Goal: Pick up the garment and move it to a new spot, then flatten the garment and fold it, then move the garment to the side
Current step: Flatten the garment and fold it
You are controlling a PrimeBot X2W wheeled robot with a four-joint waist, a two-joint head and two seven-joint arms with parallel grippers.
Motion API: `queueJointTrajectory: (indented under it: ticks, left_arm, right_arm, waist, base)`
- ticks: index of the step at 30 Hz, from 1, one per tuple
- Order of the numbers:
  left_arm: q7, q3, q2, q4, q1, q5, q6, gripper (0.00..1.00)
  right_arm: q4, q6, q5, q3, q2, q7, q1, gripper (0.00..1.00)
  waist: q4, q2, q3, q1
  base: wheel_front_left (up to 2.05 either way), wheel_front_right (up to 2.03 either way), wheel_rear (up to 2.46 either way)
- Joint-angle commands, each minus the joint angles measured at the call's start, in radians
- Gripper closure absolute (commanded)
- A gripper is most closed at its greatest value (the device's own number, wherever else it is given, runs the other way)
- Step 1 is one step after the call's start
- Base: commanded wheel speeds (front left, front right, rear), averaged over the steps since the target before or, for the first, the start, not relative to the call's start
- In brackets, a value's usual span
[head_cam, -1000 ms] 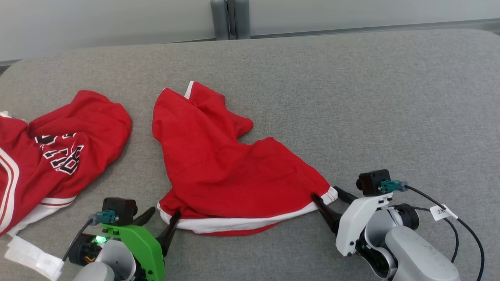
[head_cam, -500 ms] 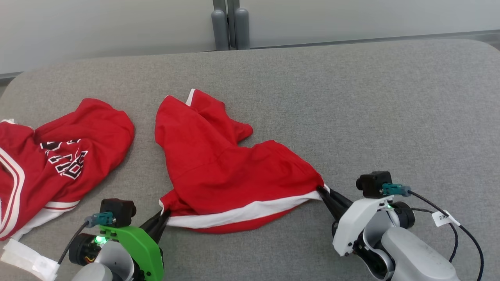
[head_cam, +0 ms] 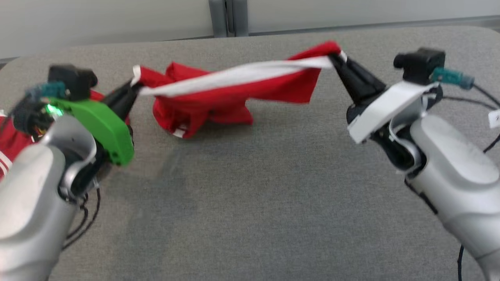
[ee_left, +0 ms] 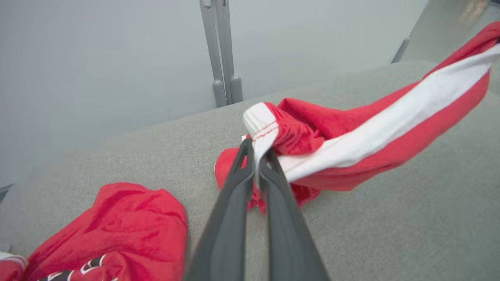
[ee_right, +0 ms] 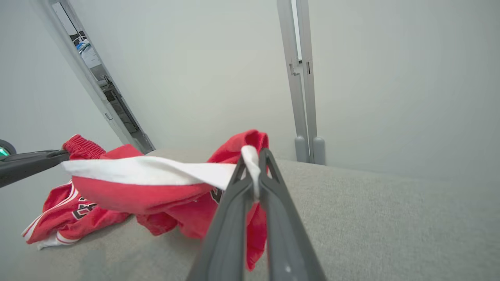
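Two hem ends of the garment (head_cam: pixel 218 97) sit pinched in the left gripper (head_cam: pixel 134 84) and right gripper (head_cam: pixel 336 58); we judge it best carried taut, level, clear of the table (head_cam: pixel 250 203).

Left gripper (head_cam: pixel 134 84) and right gripper (head_cam: pixel 335 59) jaws have clamped the red white-banded fabric garment (head_cam: pixel 238 89), hoisting it toward upper frame.

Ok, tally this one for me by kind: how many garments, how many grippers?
Garments: 2, the red shorts and the lettered red jersey
Grippers: 2, the left gripper and the right gripper, each shut on one end of the shorts' white side stripe
Total: 4
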Motion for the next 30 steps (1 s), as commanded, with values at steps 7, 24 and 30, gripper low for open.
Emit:
queueJointTrajectory:
  ticks: [7,24,30]
  left_arm:
    - [0.083,0.0,-0.009,0.155,-0.45,0.041,-0.01,1.0]
    - [-0.015,-0.037,-0.088,0.537,-1.001,-0.004,-0.014,1.0]
    - [-0.025,-0.141,-0.091,0.588,-0.929,-0.097,-0.014,1.0]
  right_arm:
    - [0.069,-0.001,0.017,0.01,-0.046,0.05,-0.394,1.0]
    - [0.33,-0.002,0.118,0.093,-0.077,-0.006,-0.966,1.0]
    - [0.318,-0.001,0.163,0.233,-0.101,0.014,-0.888,1.0]
  waist:
    - [-0.019,0.0,0.235,0.0]
    - [-0.042,0.0,0.384,0.0]
    - [-0.053,0.0,0.359,0.0]
  base:
    - [0.0,0.0,0.0]
    - [0.0,0.0,0.0]
    - [0.0,0.0,0.0]
